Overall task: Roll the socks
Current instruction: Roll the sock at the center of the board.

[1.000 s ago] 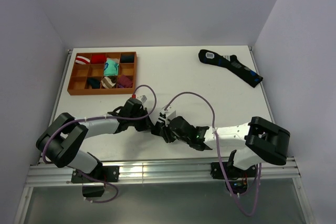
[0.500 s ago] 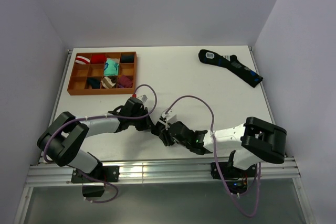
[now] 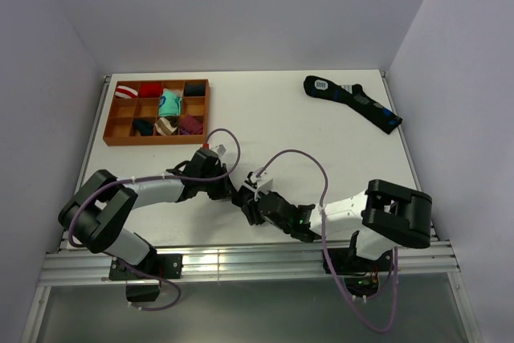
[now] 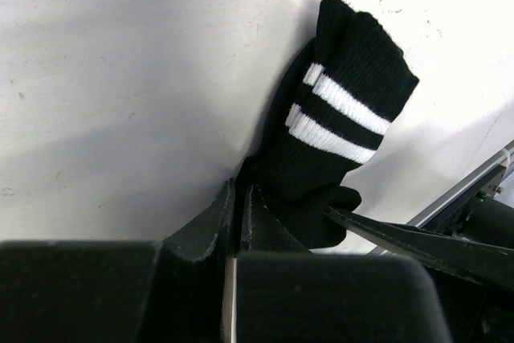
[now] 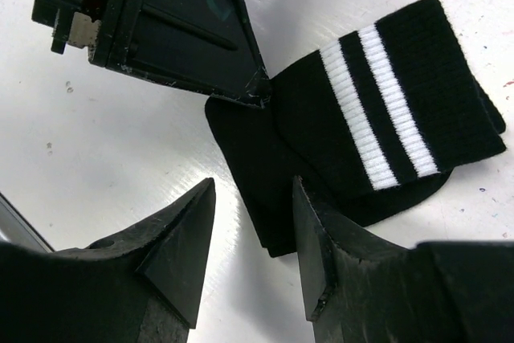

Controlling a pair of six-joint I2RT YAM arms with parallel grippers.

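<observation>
The sock (image 4: 345,118) is black with two white stripes on its cuff and lies folded on the white table, also shown in the right wrist view (image 5: 377,126). My left gripper (image 4: 239,186) is shut, its tips pinching the folded sock's edge; in the top view it (image 3: 233,193) sits mid-table near the front. My right gripper (image 5: 253,214) is open, and the sock's folded end lies just past its tips, close to the right finger (image 5: 321,230). In the top view the right gripper (image 3: 251,205) meets the left one, and the sock is mostly hidden under them.
A wooden tray (image 3: 152,141) with small rolled sock bundles stands at the back left. A longer dark sock with blue marks (image 3: 353,104) lies at the back right. The metal rail (image 3: 241,263) runs along the near edge.
My right gripper's jaws have spread wider and the right arm has shifted slightly left. The left gripper stays shut in the same place.
</observation>
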